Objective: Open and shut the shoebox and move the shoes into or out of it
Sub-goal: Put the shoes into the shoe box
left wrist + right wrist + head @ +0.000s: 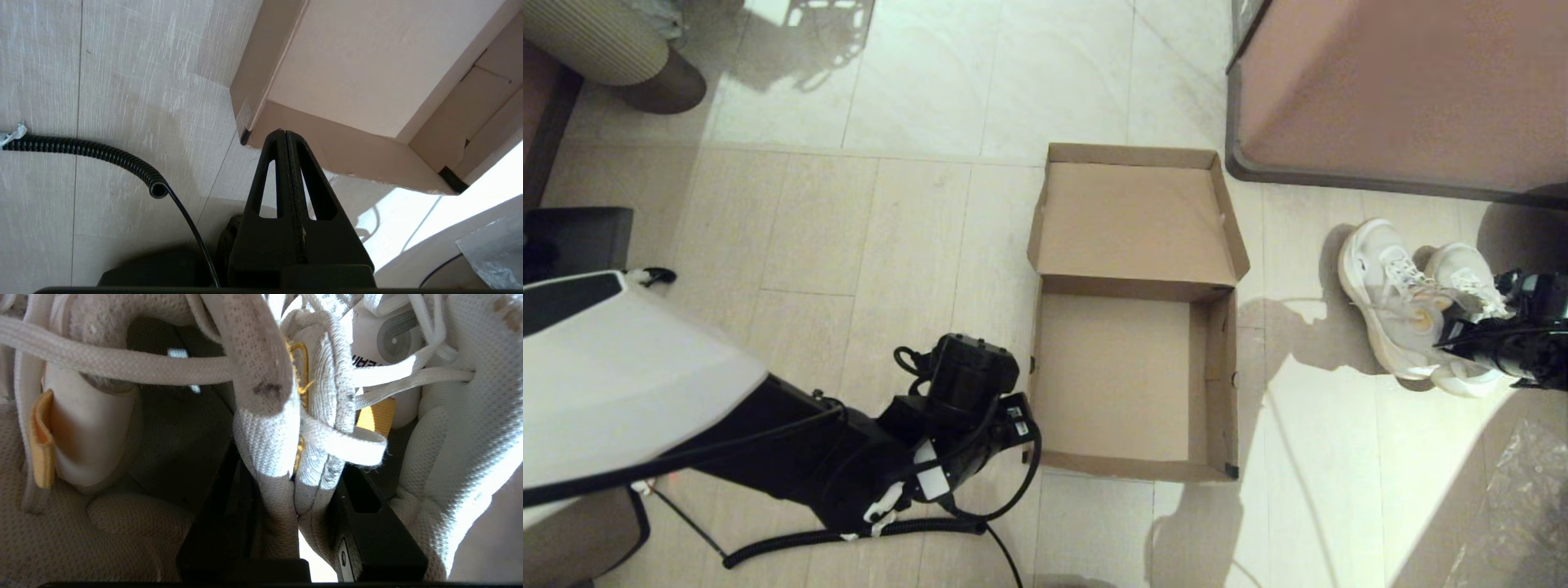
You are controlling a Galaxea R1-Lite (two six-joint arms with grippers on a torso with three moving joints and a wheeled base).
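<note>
Here the plain brown cardboard shoebox [1135, 380] sits open on the pale tiled floor [890, 245], lid flap laid back, nothing inside. To its right, beside the pinkish-brown cabinet [1405, 90], the right gripper [296, 490] pinches the inner collars of both white mesh lace-up sneakers [1413, 306] together. The left gripper [286, 141], fingers pressed together, hovers near the box's near-left corner.

This looks like a room in a home. The floor [915, 229] is made of big, shiny, pale tiles, like in a hallway or a living room. A large pinkish-brown cabinet [1405, 90] stands at one side. A round, ribbed, soft seat [613, 49] sits in the far corner. A pair of white shoes [1413, 306] is held above the floor beside an open cardboard shoebox [1135, 220]
</note>
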